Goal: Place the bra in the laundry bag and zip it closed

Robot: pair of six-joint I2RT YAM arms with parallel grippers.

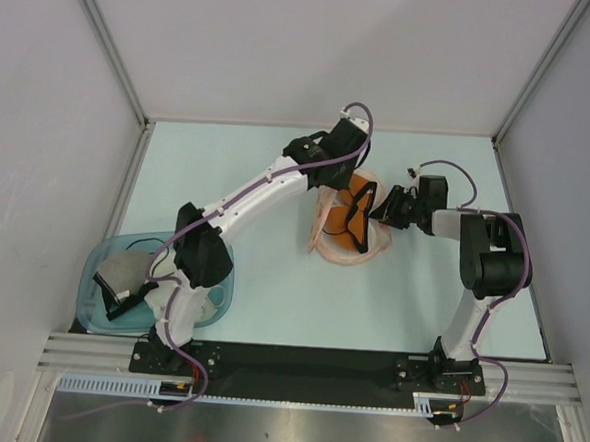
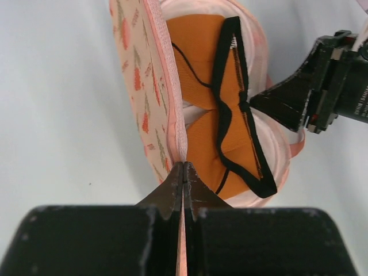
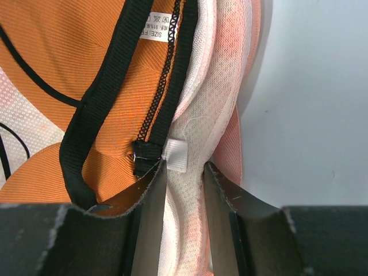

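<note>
The orange bra with black trim lies inside the open peach-pink laundry bag at mid-table. In the left wrist view the bra fills the pale lining and the bag's printed lid stands up on its left. My left gripper is shut on the lid's zip edge. My right gripper is shut on the bag's white padded rim at the right side, next to the bra's black band. The right gripper also shows in the left wrist view.
A translucent teal tub holding a grey-white garment sits at the near left, partly under the left arm. White walls enclose the table on three sides.
</note>
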